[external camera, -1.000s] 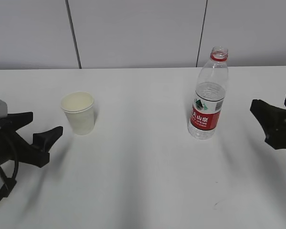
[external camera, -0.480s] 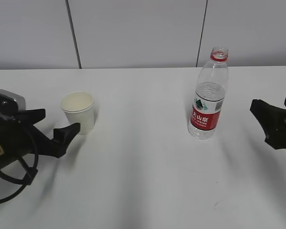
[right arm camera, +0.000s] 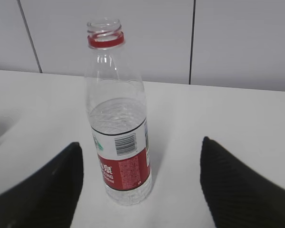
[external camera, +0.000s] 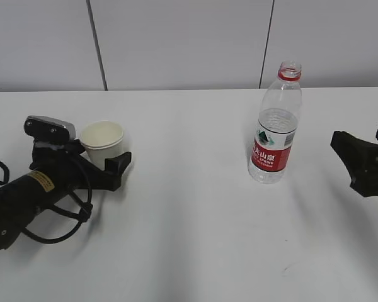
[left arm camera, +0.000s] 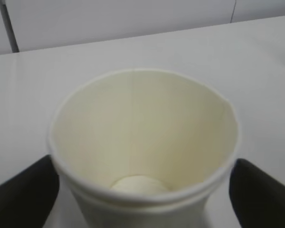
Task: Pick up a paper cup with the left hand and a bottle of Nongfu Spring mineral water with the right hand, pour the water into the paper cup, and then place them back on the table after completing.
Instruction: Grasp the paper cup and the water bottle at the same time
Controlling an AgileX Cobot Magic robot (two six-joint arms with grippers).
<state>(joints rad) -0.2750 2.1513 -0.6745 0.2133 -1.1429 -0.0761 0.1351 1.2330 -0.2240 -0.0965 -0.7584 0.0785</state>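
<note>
Left hand (external camera: pixel 104 165): we find its jaws spread wide around the paper cup (external camera: pixel 103 143), one finger (left arm camera: pixel 23 192) on each side, neither visibly pressing the wall (cup upright on the table (external camera: pixel 195 220), empty). Right hand (external camera: pixel 365 162): jaws wide, holding nothing, well apart from the uncapped Nongfu Spring bottle (external camera: pixel 276 126), which stands upright, partly filled.

Wide bare stretch of large white flat tabletop (external camera: pixel 189 214) between cream paper cup (external camera: pixel 103 142) and clear plastic water bottle with red label and no cap (external camera: pixel 276 126), well apart. Cup flanked on both sides by open black left gripper (external camera: pixel 101 165). Clear gap between bottle and black right gripper (external camera: pixel 359 165).
</note>
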